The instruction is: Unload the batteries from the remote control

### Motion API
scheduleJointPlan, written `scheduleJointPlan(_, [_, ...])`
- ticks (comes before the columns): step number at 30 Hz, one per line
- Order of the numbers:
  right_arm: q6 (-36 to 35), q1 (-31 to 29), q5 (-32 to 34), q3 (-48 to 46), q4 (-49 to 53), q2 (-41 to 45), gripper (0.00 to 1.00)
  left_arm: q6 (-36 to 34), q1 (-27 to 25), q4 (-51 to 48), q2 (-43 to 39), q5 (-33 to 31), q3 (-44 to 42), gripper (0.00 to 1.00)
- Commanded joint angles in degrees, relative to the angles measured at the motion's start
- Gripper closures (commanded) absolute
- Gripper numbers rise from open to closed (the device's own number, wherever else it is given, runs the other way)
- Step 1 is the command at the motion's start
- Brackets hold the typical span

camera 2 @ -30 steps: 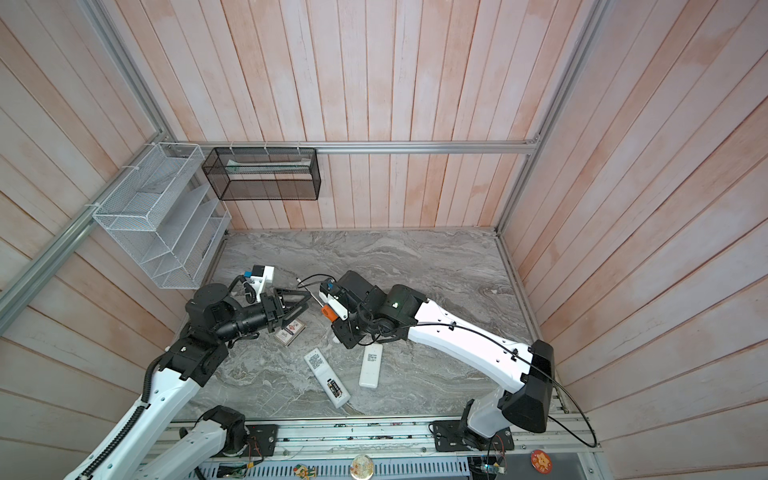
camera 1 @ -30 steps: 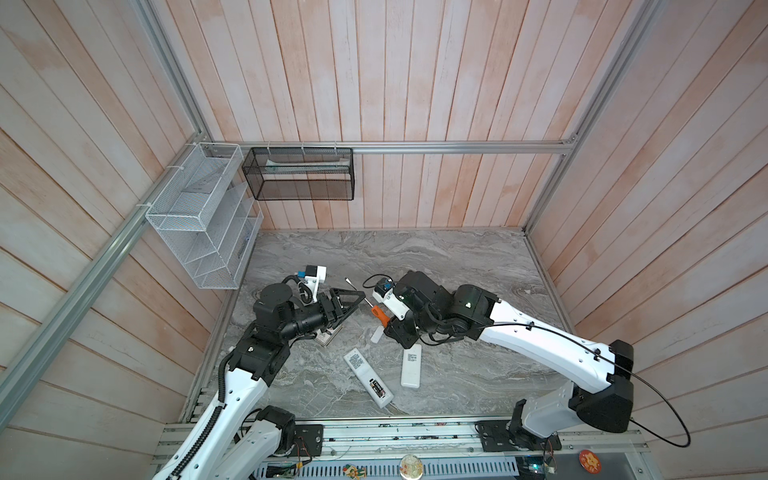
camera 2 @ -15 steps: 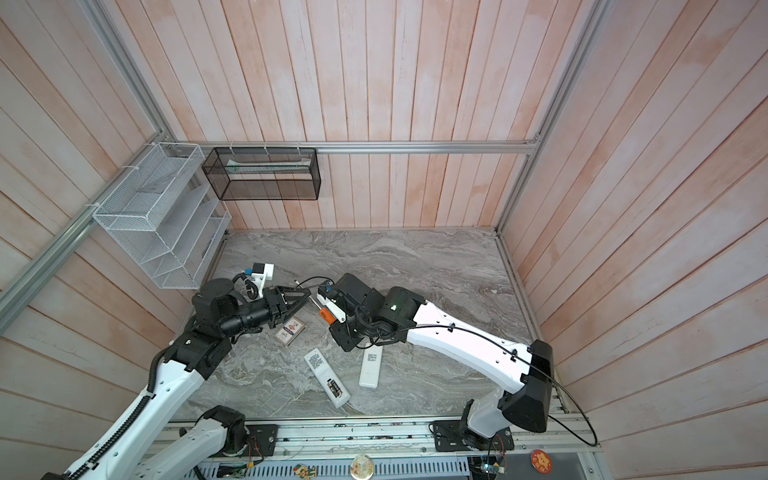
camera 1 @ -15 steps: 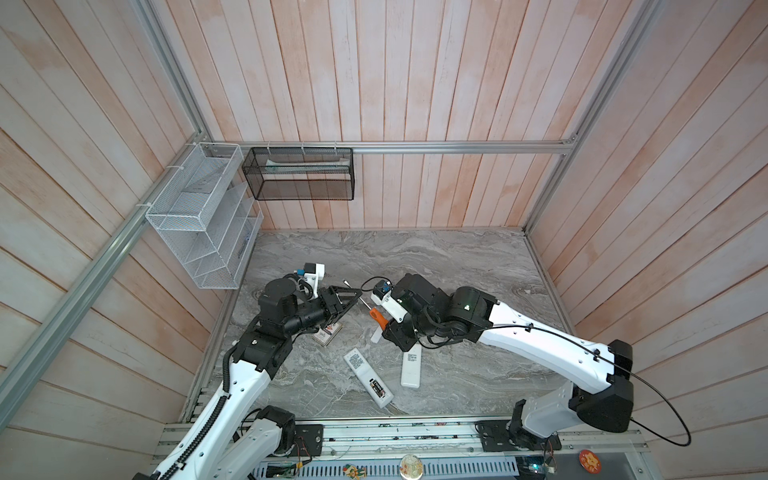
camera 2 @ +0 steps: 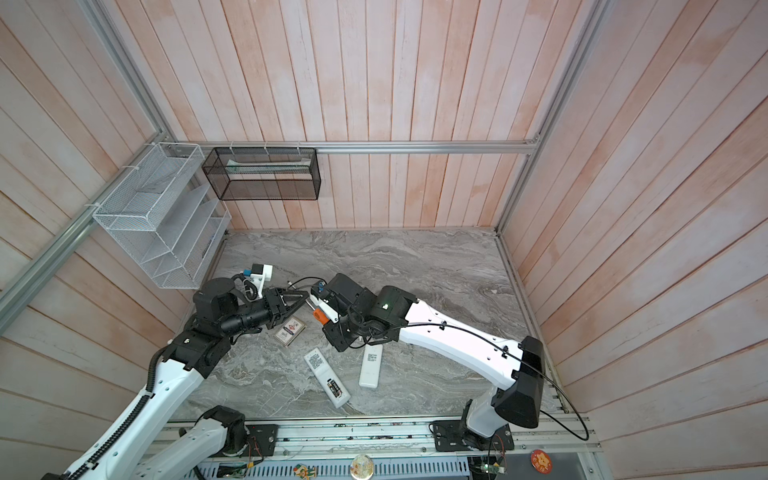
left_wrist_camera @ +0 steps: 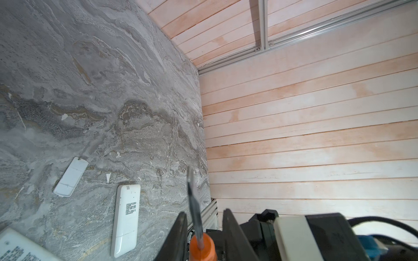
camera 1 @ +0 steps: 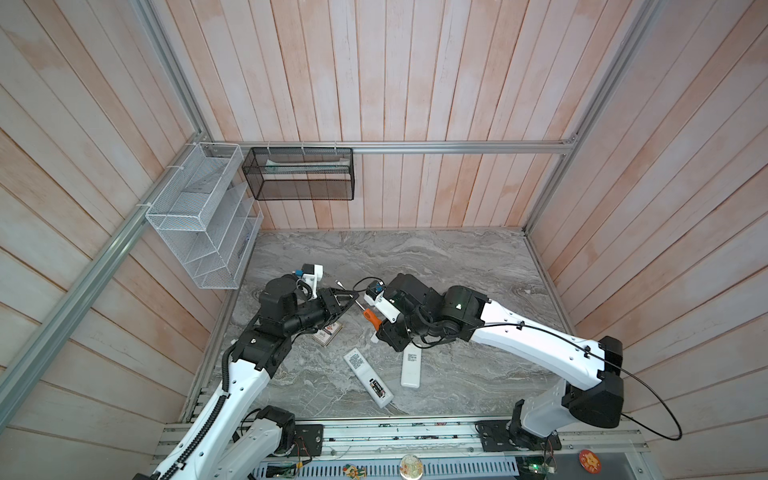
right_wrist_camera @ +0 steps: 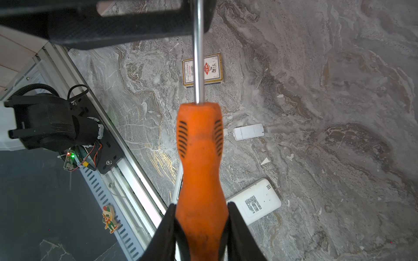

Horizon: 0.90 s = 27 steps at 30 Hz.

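Over the grey marble surface [camera 1: 415,257], our right end effector [right_wrist_camera: 200,204] clamps an orange-handled steel screwdriver [right_wrist_camera: 200,146]; our left end effector [left_wrist_camera: 203,212] gapes narrowly around its shaft.

From near-left base, left arm [camera 1: 245,386] rises, elbow bent, forearm level. left gripper [left_wrist_camera: 203,213] points right toward middle, jaws apart either side of screwdriver [right_wrist_camera: 200,146] shaft. right arm [camera 1: 536,343] stretches left, low over bench. right gripper [right_wrist_camera: 201,210] clamped on handle.

I see black batteries [camera 1: 376,387] with gold marks, seated in the open compartment of a white remote [camera 1: 358,365]. It lies flat, back up, at the table's [camera 1: 457,266] 6 o'clock, with the battery end toward 5 o'clock.
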<state>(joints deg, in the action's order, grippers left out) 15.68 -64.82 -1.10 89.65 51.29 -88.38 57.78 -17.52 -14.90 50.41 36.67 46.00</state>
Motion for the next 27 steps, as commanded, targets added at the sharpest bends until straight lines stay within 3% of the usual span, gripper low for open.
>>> scheduleJointPlan(1, [0.2, -0.6, 0.4, 2.2, 0.9, -0.6, 0.98, -2.0, 0.3, -1.6, -0.5, -1.5, 1.6, 0.71])
scheduleJointPlan(10, [0.2, -0.8, 0.8, 2.2, 1.1, -0.5, 0.98, -1.8, 0.3, -1.7, -0.9, -2.1, 1.1, 0.87])
scheduleJointPlan(14, [0.1, -0.8, 1.1, 1.9, 1.2, -0.5, 0.98, -1.5, 0.4, -1.3, -1.1, -1.9, 0.6, 0.99])
scheduleJointPlan(17, [0.2, -0.8, 1.3, 1.8, 0.9, -0.4, 0.94, -0.6, 0.4, -0.6, -1.5, -2.0, -0.1, 1.0])
scheduleJointPlan(22, [0.6, -0.8, 2.6, 1.1, -1.0, 0.8, 0.71, 2.2, 0.5, 1.0, -2.6, -2.6, -1.6, 1.0])
scheduleJointPlan(25, [1.9, -0.2, 2.9, 0.7, -3.4, 2.8, 0.4, 4.5, 1.2, 2.4, -2.0, -2.4, -1.9, 1.0])
scheduleJointPlan(27, [3.5, 1.6, 1.3, 0.8, -5.3, 4.3, 0.24, 6.6, 3.2, 4.8, -0.3, -0.4, -1.5, 1.0])
